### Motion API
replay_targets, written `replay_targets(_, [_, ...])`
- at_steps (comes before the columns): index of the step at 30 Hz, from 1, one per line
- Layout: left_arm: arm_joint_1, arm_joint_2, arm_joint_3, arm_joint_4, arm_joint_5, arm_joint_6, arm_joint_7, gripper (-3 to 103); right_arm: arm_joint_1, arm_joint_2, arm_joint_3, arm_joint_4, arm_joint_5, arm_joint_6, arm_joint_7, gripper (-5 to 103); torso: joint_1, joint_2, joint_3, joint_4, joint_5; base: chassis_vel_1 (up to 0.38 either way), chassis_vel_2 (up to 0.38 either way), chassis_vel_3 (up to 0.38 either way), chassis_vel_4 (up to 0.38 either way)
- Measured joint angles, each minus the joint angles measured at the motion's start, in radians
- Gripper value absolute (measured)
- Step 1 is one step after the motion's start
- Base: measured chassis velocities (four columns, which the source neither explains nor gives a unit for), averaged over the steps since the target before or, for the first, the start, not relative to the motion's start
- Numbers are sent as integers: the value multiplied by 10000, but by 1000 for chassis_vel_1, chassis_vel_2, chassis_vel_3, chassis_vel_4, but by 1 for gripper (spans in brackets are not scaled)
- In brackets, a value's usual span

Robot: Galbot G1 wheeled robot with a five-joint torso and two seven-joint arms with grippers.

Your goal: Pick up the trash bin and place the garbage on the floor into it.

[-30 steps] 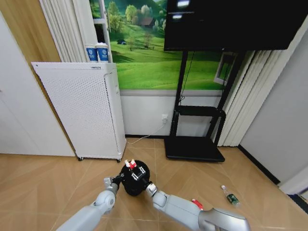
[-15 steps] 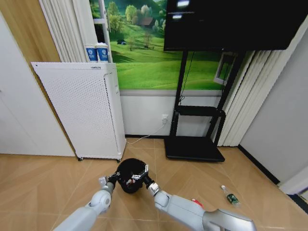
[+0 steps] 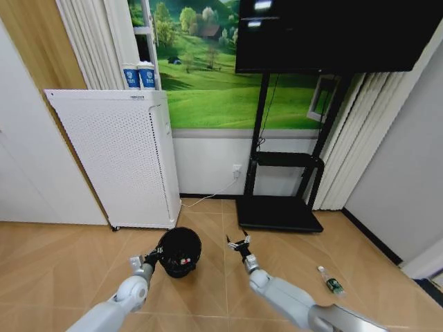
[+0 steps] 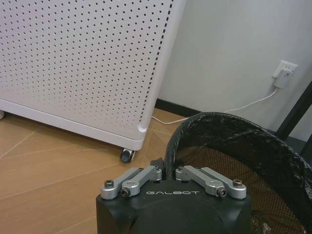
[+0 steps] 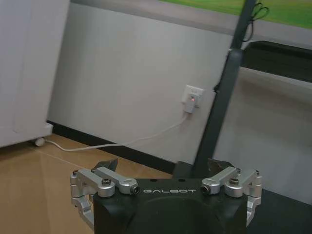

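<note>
Two grippers appear in the lower part of the head view. The left gripper [image 3: 154, 257], lower left of centre, is clamped on the near rim of the trash bin [image 3: 180, 252]; in the left wrist view its fingers [image 4: 157, 165] pinch the bag-lined rim of the bin [image 4: 229, 131] from both sides. The bin stands just below the white perforated cabinet [image 3: 114, 155], and small red-and-white items lie inside it. The right gripper [image 3: 240, 243], at lower centre, is released and holds nothing; the right wrist view shows its jaws spread wide, facing the black stand [image 5: 222, 97] and a wall socket [image 5: 191, 97]. A clear bottle with a green label [image 3: 330, 280] lies on the floor [image 3: 62, 256] at lower right, well apart from both grippers.
</note>
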Motion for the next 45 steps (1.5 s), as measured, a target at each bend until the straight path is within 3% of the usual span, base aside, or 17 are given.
replay_targets(6, [107, -39, -58, -17, 82, -30, 39, 7, -773, -952, 688, 53, -774, -495, 533, 100, 0, 0, 0, -8, -4, 0, 0, 0, 0])
replay_targets(19, [150, -185, -105, 215, 169, -118, 202, 7, -2558, -1405, 1854, -21, -1475, -175, 234, 100, -1, 0, -1, -2, -6, 0, 0, 0, 0])
replay_targets(27, [92, -325, -39, 271, 174, -126, 227, 7, -2985, -1374, 2245, -601, -1765, 58, -67, 100, -1, 0, 0, -4, -6, 0, 0, 0, 0])
replay_targets(31, [68, -378, 19, 371, 218, -144, 283, 7, -2732, -995, 2254, -1813, -1976, 327, -565, 100, -1, 0, 0, 0, -3, 0, 0, 0, 0])
replay_targets(45, [70, -246, -20, 543, 186, -196, 426, 7, -3062, -860, 2032, -1873, -1822, 452, -970, 100, 0, 0, 0, 0, -6, 0, 0, 0, 0])
